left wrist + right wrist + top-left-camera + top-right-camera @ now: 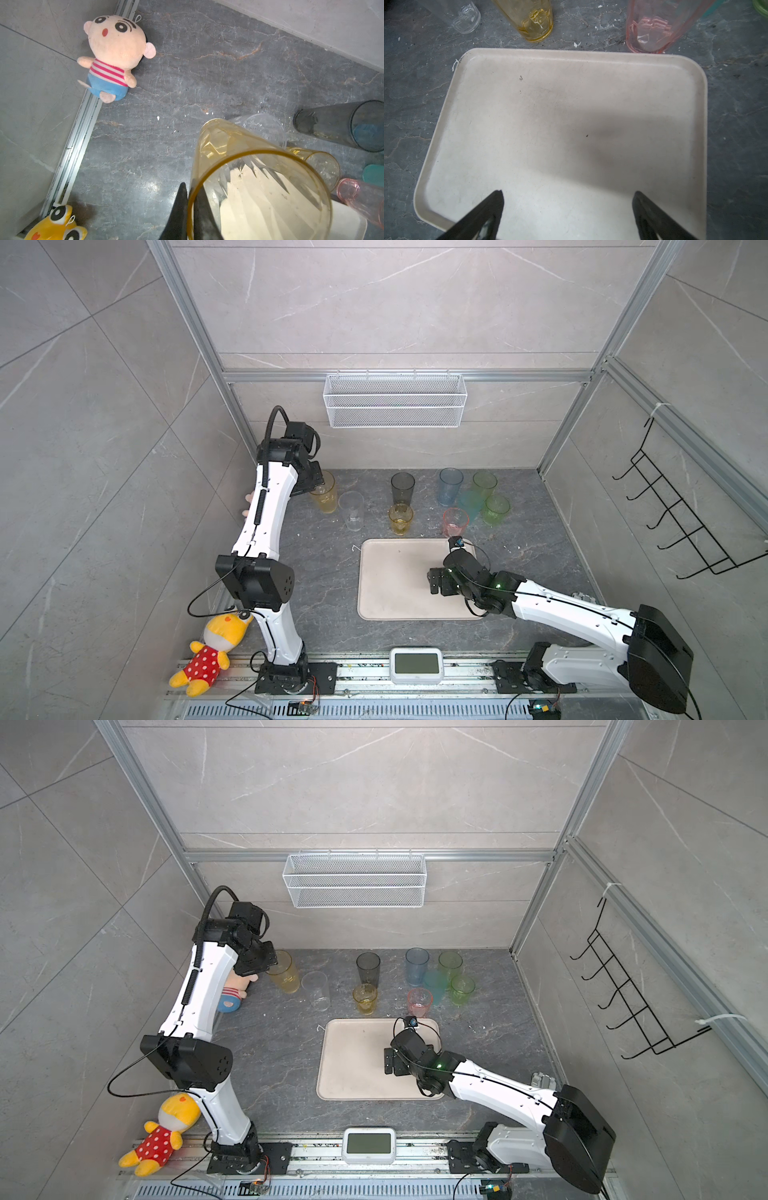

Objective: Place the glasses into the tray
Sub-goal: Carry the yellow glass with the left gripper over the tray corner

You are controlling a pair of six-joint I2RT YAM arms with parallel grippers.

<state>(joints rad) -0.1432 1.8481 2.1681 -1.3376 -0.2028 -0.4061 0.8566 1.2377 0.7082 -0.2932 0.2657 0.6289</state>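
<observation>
Beyond one tray (390, 572), nine glasses (402, 488), one in left tool (190, 187)

Dark grey tabletop (324, 572). Cream tray (390, 585) front centre. Behind it, upright on stone: clear tumbler (352, 512), grey tumbler (402, 488), yellow tumbler (400, 519), pink tumbler (455, 522) near tray's far rim, blue tumbler (450, 487), teal tumbler (471, 504), far green tumbler (484, 485), near green tumbler (496, 509). Amber tumbler (326, 499) far left; contact with top unclear. Striped plush doll (235, 992) at left edge. Scattered white flecks (577, 44).
</observation>
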